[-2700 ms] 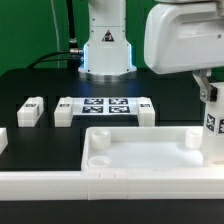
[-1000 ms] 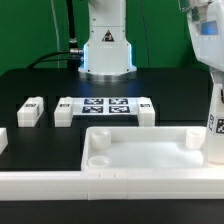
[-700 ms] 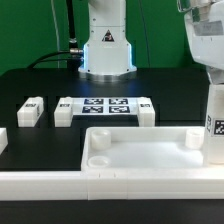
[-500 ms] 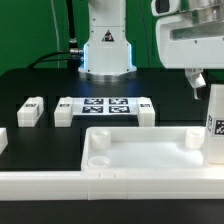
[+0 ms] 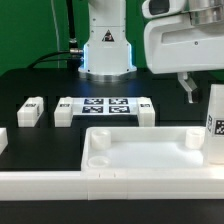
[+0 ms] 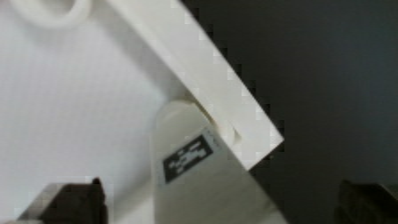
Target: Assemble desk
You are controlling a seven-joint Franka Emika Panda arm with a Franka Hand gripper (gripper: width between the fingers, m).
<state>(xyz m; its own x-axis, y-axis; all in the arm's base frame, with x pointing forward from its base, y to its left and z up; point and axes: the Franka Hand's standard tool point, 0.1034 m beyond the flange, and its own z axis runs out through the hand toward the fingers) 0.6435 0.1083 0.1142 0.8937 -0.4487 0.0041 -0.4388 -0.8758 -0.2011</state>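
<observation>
Tool (image 6: 217, 204) stands wide open in the wrist view. The two fingertips (image 6: 71, 200) sit at opposite edges of that picture, with nothing gripped between them. In the exterior view I see one finger (image 5: 188, 88) hanging near the top of the upright leg (image 5: 214, 125), on the exterior view's left of it and not touching it. I cannot make out the second finger there. The upright leg stands at the end of the desk slab (image 5: 140, 150) on the exterior view's right, its tag facing the camera. The frame edge cuts it off, so I cannot say whether it sits in a corner socket. The desk slab lies flat on the black worktop (image 5: 40, 85), nearest the camera, rim up. A round socket (image 5: 99, 139) shows bare at its corner on the exterior view's left. The wrist view looks down on the slab's rim with the tagged leg just beside it. Beyond the slab lies the marker board (image 5: 105, 106), with a loose leg (image 5: 147, 112) just beside its end on the exterior view's right. A second loose leg (image 5: 31, 110) lies further toward the exterior view's left.
</observation>
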